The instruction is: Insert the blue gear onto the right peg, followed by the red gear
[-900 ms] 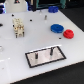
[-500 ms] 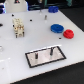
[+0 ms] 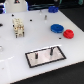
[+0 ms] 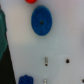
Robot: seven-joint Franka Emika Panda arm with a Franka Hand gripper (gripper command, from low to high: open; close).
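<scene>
Two gears wait untouched, so I judge the first step is still ahead: picking up the blue gear (image 3: 57,28). In the exterior view it lies flat on the white table (image 3: 35,42) toward that view's right, with the red gear (image 3: 68,33) touching or just beside it. The plate (image 3: 44,56) sits well apart, nearer the camera, and the right peg (image 3: 51,50) stands upright on it.

My gripper shows in neither view, so I can't tell how wide it is or whether it holds anything. The wrist view looks down on the blue gear (image 4: 41,21).

I'd centre over the disc, descend straight, and grip across the rim away from the red gear, keeping the disc level for the peg.
</scene>
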